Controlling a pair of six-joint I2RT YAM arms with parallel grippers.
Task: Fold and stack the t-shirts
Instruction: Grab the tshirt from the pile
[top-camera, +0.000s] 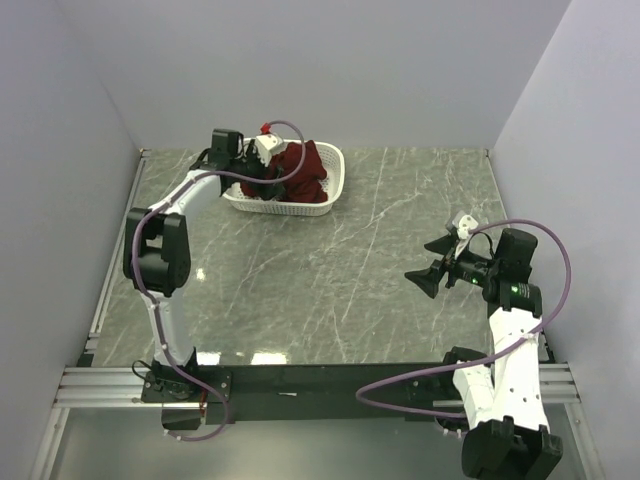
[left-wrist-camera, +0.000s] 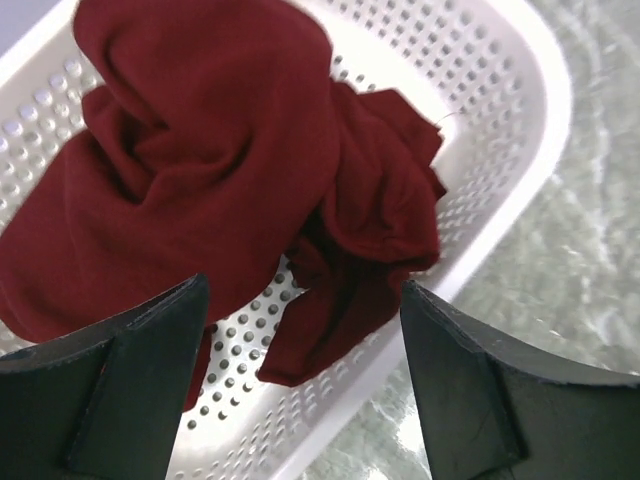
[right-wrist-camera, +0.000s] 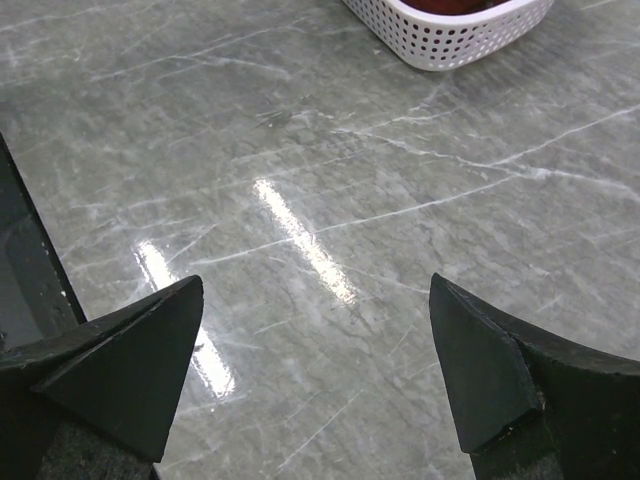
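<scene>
Left fingers (left-wrist-camera: 140, 370) spread wide over the crumpled maroon t-shirt (left-wrist-camera: 200, 170) in the white basket (left-wrist-camera: 500, 130); right fingers (right-wrist-camera: 130, 350) gape above the table (right-wrist-camera: 350, 200)

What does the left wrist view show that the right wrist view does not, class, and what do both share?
Left wrist only: the open left gripper above the crumpled maroon t-shirt, its folds heaped in the white perforated basket. Right wrist only: the open right gripper over the bare grey marble table with glare streaks, and the basket seen from outside. Both: basket, table, and some maroon cloth.
</scene>
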